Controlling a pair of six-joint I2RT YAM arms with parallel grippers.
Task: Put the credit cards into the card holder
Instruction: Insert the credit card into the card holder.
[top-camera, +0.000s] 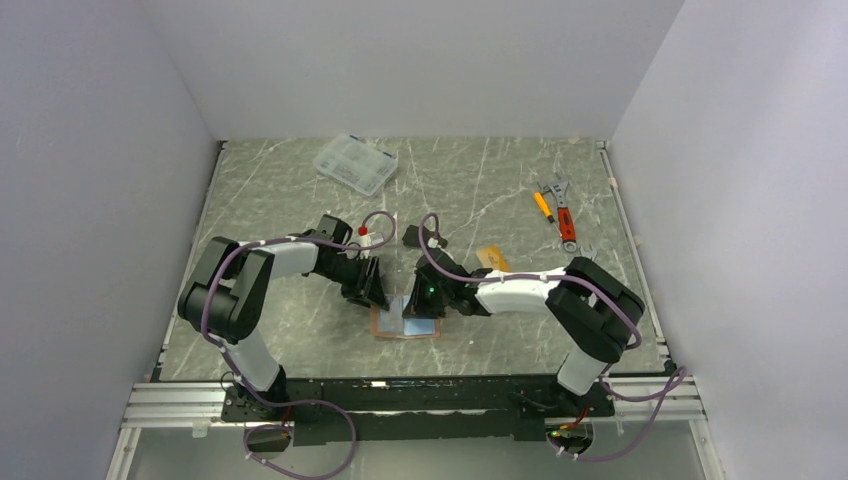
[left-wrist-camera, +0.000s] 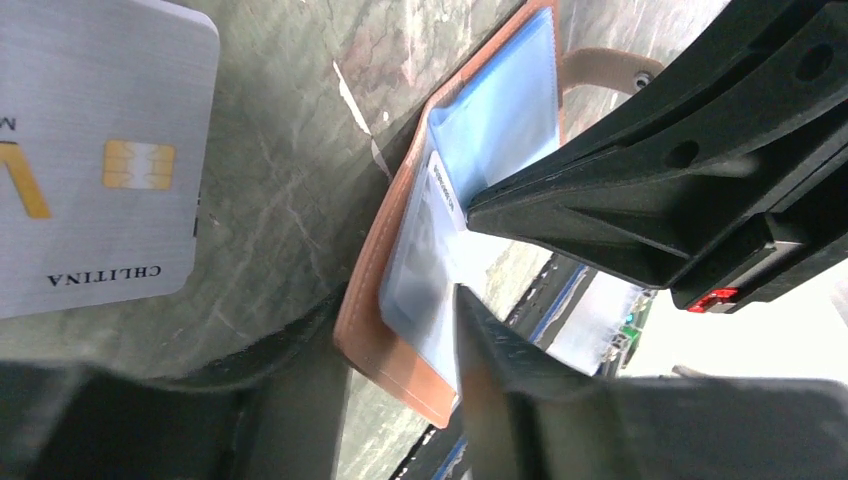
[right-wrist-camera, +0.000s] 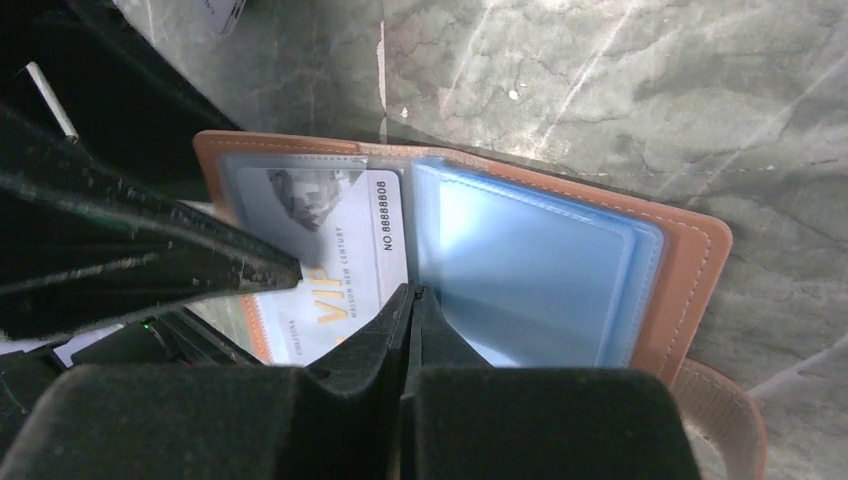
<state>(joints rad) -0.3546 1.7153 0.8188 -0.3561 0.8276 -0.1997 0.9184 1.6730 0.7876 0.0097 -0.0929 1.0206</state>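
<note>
Holder pinned open, neither gripper carrying a card; my read is the next move is to pick a loose card and slide it under a sleeve.
Left wrist: left gripper (left-wrist-camera: 390, 310) is part-open, one tip pressing a clear sleeve of the card holder (left-wrist-camera: 375, 300), with a silver card (left-wrist-camera: 90, 150) flat just beside it. Right wrist: right gripper (right-wrist-camera: 408, 295) is closed at the fold, can't tell if it pinches a sleeve; a VIP card (right-wrist-camera: 330, 250) sits under the left sleeve. Top: grey marbled table (top-camera: 300, 200), orange card (top-camera: 492, 259) loose, plain white walls.
</note>
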